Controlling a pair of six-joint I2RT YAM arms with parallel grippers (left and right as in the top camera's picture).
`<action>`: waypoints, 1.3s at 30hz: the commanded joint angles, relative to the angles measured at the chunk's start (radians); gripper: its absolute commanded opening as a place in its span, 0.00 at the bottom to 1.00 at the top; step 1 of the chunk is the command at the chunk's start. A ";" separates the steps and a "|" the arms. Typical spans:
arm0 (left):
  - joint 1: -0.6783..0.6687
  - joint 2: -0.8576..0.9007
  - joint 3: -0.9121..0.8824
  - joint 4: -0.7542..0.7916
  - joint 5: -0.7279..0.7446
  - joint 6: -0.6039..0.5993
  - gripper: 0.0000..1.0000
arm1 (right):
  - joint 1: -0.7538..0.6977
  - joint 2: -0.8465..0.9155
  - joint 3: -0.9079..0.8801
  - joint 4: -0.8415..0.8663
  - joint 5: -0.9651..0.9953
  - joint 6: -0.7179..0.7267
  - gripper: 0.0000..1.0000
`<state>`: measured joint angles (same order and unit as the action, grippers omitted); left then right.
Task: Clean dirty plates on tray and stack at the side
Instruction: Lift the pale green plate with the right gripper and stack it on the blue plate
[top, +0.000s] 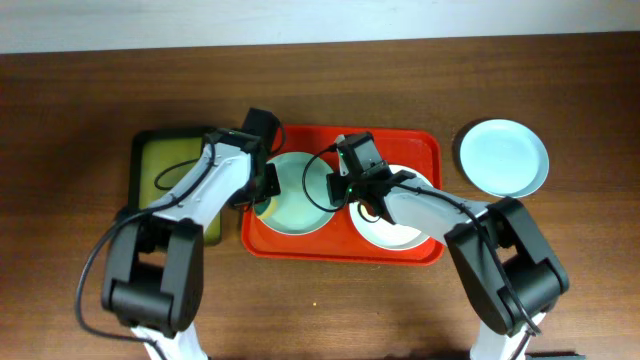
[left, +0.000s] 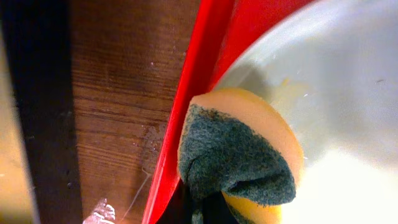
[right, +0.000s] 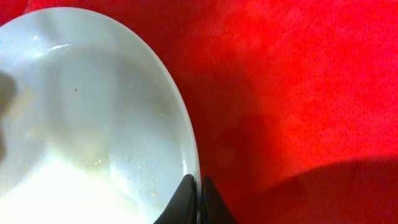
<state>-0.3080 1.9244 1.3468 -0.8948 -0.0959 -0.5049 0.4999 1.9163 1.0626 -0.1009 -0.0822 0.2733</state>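
Observation:
The red tray holds two plates. A pale mint-blue plate lies at its left and a white plate at its right. My left gripper is shut on a yellow sponge with a green scouring face, which is pressed on the left plate's left rim beside the tray wall. My right gripper is shut on the same plate's right rim, over the tray floor. Faint yellow smears show on this plate. A second mint-blue plate lies on the table to the right of the tray.
A smaller black-rimmed yellow-green tray lies just left of the red tray, and its black rim shows in the left wrist view. A narrow strip of wooden table separates the two trays. Both arms reach in from the front edge.

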 joint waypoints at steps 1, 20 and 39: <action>0.024 -0.131 0.035 -0.004 0.075 0.009 0.00 | 0.006 -0.121 -0.002 -0.011 0.077 -0.172 0.04; 0.338 -0.320 0.024 -0.118 0.040 0.009 0.00 | 0.422 -0.339 -0.001 0.460 1.304 -1.590 0.04; 0.337 -0.320 0.024 -0.119 0.051 0.009 0.00 | 0.227 -0.339 -0.013 -0.072 1.108 -0.364 0.04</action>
<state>0.0284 1.6192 1.3670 -1.0138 -0.0410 -0.5049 0.8097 1.6058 1.0363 -0.1223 1.0706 -0.6437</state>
